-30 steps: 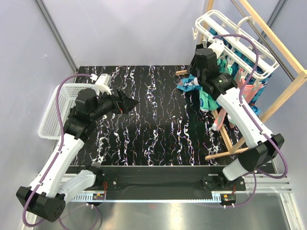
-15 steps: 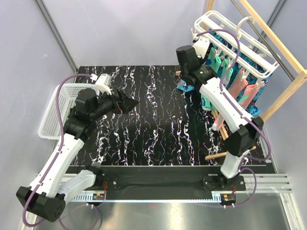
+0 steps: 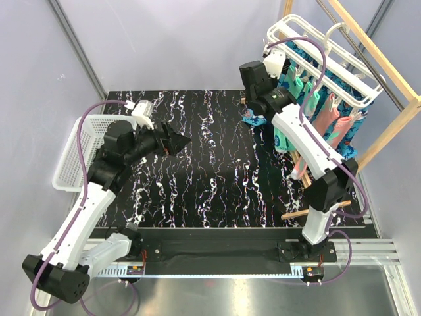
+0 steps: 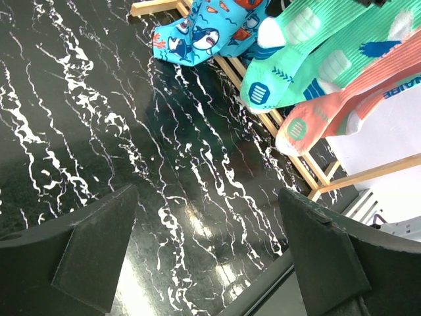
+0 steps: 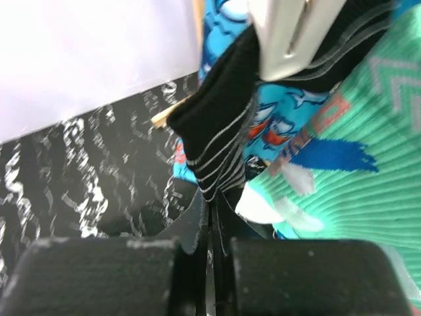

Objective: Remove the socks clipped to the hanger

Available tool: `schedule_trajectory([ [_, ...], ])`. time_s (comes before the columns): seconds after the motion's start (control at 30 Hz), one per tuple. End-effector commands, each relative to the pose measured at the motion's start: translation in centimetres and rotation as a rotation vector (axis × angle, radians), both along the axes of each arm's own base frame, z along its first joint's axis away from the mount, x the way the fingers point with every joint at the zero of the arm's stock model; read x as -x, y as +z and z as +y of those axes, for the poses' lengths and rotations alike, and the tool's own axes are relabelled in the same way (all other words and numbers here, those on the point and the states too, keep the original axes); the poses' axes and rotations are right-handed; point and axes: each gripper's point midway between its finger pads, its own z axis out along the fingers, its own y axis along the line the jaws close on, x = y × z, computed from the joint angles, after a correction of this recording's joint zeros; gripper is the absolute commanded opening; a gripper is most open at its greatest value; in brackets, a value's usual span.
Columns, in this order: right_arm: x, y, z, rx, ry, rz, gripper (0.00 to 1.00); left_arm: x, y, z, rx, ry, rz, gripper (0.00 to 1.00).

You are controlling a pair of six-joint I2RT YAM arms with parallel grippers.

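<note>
Looking through the right wrist camera, I see the right gripper point(image 5: 212, 217) pinched shut, with the lower tip of the dark striped sock point(image 5: 217, 141) tapering down into the seam between its fingers, so I judge it has hold of that sock. The grip sits low, I think, so a pull along the fabric can slip it out of the white clip point(image 5: 293, 39) that bites its upper end. That clip belongs to the hanger point(image 3: 283, 26), which hangs from the wooden frame point(image 3: 388, 125) at the table's far right. The sock's long axis runs from the clip down to the fingers, slanting in this view; which end is the toe I cannot tell. The mint-green sock point(image 4: 309, 59), salmon-pink sock point(image 4: 348, 105) and blue shark sock point(image 4: 197, 33) dangle beside it, toes toward the tabletop. My left gripper point(image 4: 210, 250) hovers spread wide and empty near the white basket point(image 3: 66, 164), probably waiting to receive.
</note>
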Motion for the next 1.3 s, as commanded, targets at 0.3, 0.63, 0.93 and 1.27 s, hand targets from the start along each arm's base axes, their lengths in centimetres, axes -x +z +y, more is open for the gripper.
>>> schedule_trajectory([
  [0.3,7.1,5.3,2.5,-0.237,0.352,-0.051,0.0,-1.4,7.7,-6.7,0.085,-0.179,-0.237,0.93],
  [0.63,11.1,7.0,3.0,-0.365,0.474,-0.1,0.0,-3.5,9.3,-14.3,0.102,-0.291,-0.349,0.96],
  [0.93,12.1,6.9,3.0,-0.393,0.502,-0.1,0.0,-3.9,9.6,-18.8,0.105,-0.394,-0.411,0.99],
  [1.27,13.3,7.4,2.5,-0.432,0.502,-0.131,0.0,-4.6,7.7,-21.1,0.047,-0.41,-0.402,0.94],
])
